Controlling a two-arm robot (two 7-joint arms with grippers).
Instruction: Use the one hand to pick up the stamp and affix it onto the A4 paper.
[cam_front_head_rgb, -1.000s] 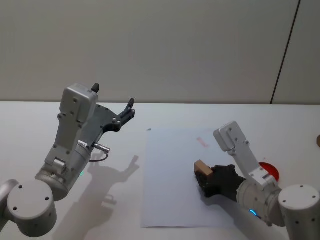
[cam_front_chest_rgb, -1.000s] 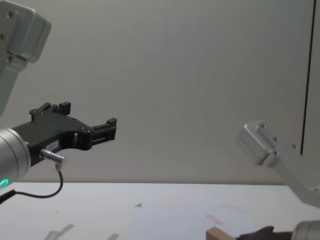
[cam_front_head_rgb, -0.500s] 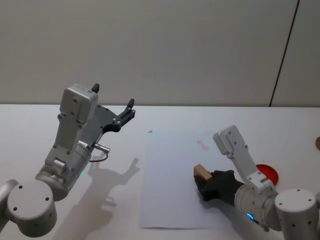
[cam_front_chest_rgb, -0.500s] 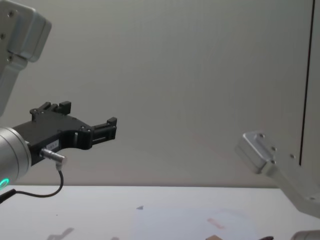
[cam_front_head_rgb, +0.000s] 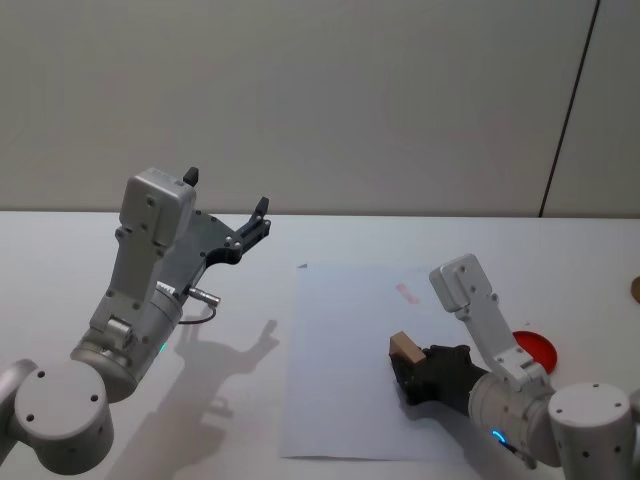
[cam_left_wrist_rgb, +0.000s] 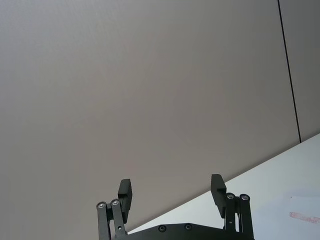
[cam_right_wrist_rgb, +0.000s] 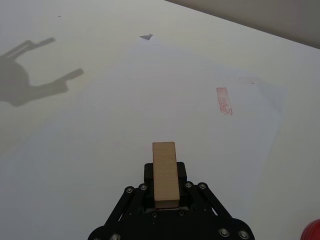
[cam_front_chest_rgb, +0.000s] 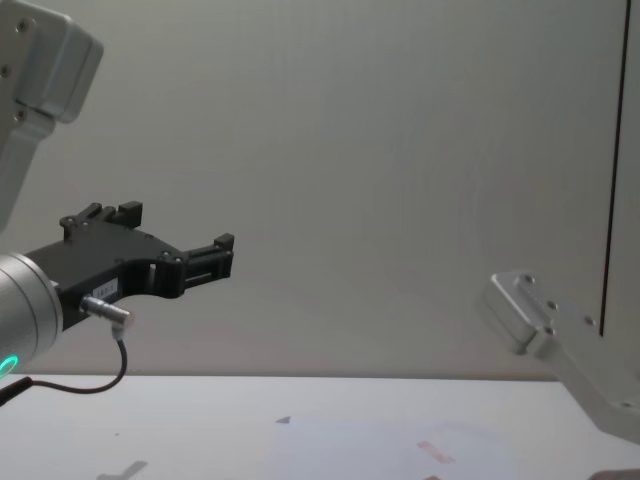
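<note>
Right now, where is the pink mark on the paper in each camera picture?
Head view: pink mark beyond the wooden block.
Chest view: mark low, right of centre.
Left wrist view: mark past the left tool.
Right wrist view: mark ahead of the block.
Shared landmark: the white paper under it.

Stamp position
Light-tan wooden block stamp is over flat white A4 paper sheet, apart from its pink-red mark.

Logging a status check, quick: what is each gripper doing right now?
Left gripper: open, empty, held up above the table.
Right gripper: shut on the stamp, low over the A4 paper.
</note>
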